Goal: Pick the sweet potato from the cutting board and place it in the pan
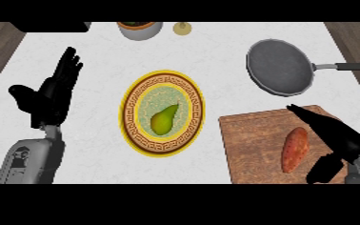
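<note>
An orange sweet potato lies on the wooden cutting board at the lower right. Just right of it my right hand hovers over the board, fingers straight and pointing up-left, thumb low beside the potato's lower end; nothing is held. A grey pan with a dark handle sits beyond the board at the upper right, with nothing in it. My left hand rests open at the left, fingers up.
A yellow patterned plate holding a green pear stands at the middle of the counter. A pot with a plant and a small pale object sit at the far edge.
</note>
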Motion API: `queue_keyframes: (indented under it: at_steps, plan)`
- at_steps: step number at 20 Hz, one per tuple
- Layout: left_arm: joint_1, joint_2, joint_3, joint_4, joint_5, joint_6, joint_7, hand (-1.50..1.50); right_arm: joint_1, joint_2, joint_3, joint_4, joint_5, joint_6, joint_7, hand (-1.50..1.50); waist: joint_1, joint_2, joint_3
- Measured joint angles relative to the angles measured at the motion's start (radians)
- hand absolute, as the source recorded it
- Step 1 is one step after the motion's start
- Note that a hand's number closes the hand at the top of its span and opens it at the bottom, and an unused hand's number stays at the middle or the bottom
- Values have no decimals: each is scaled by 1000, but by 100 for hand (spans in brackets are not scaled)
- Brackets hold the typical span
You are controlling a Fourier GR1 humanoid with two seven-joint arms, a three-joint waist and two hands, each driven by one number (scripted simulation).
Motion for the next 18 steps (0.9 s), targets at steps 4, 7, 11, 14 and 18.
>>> queue_keyframes:
  at_steps: [4,7,11,14,18]
  plan:
    - [13,-3,6,-22,-10,-4,4,0,8,21,8,-3,22,28,7,-150,0,0,0]
    - [10,-12,9,-19,-15,-5,5,0,4,41,15,45,49,15,-20,150,0,0,0]
    - [15,-14,12,-27,-17,-10,5,0,-7,30,47,89,79,-10,-116,150,2,-1,-1]
    - [23,-16,15,-36,-22,-13,3,0,5,35,65,91,118,-52,-160,150,1,-3,-4]
    - [6,-26,13,-36,-34,-7,24,0,6,30,49,110,132,-65,-225,150,1,-4,-3]
